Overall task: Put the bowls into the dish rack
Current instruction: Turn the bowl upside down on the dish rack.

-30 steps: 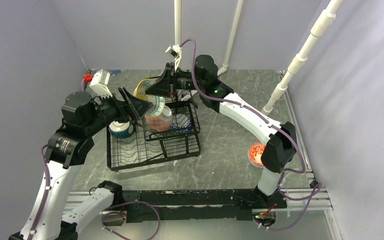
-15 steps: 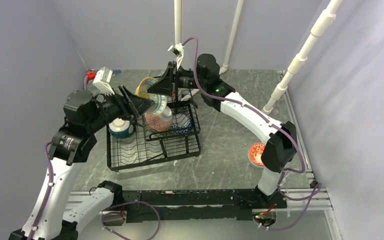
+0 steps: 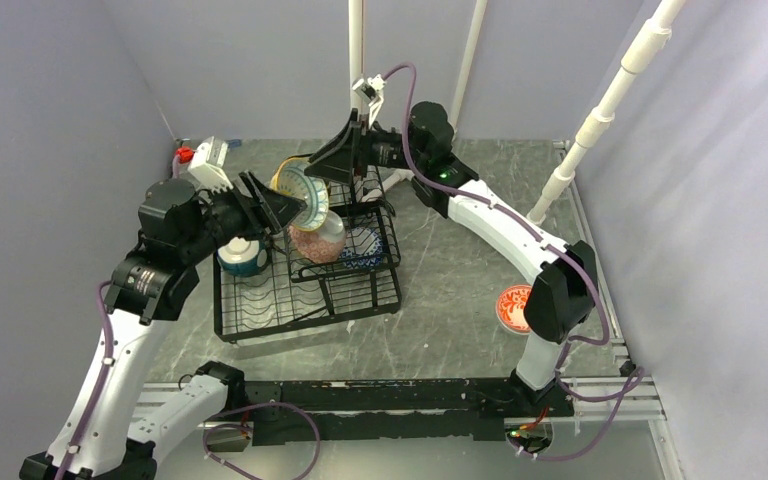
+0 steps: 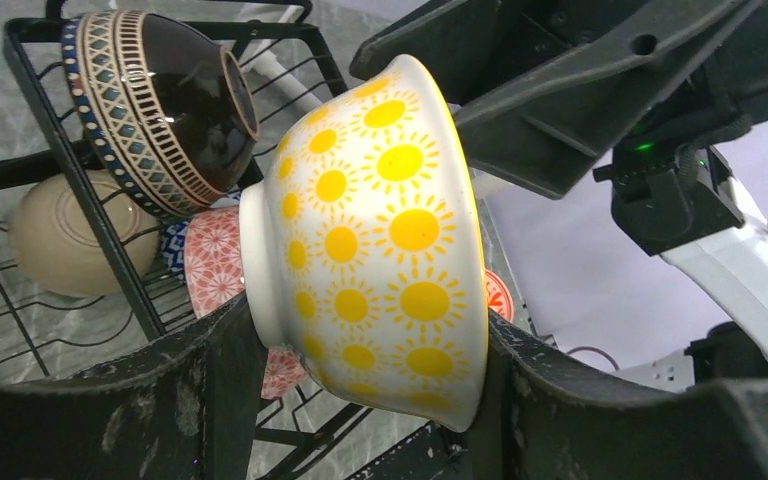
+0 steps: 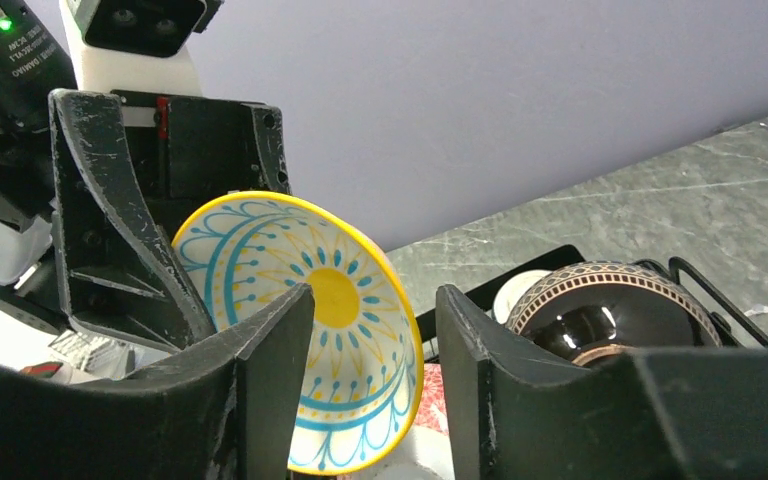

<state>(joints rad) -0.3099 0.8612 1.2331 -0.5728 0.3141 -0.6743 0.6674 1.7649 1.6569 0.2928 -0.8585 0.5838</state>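
Note:
A yellow dotted bowl (image 4: 380, 230) is held on its side above the back of the black dish rack (image 3: 305, 300). My left gripper (image 4: 360, 335) is shut on it, one finger against the foot and the other against the rim. In the right wrist view its blue-and-yellow inside (image 5: 360, 330) faces my right gripper (image 5: 372, 300), which stands open, its jaws either side of the rim with a gap. In the rack are a brown striped bowl (image 4: 160, 100), a beige bowl (image 4: 70, 235), a pink-red patterned bowl (image 3: 317, 240), a blue-white bowl (image 3: 365, 245) and a teal bowl (image 3: 242, 258).
A red patterned bowl (image 3: 512, 305) lies on the grey table to the right, beside the right arm's lower link. White pipes (image 3: 356, 40) rise behind the rack. Both arms meet over the rack's back left corner.
My left gripper has shut on the yellow dotted bowl. My right gripper, shut on its rim before, has opened and risen slightly to the right.

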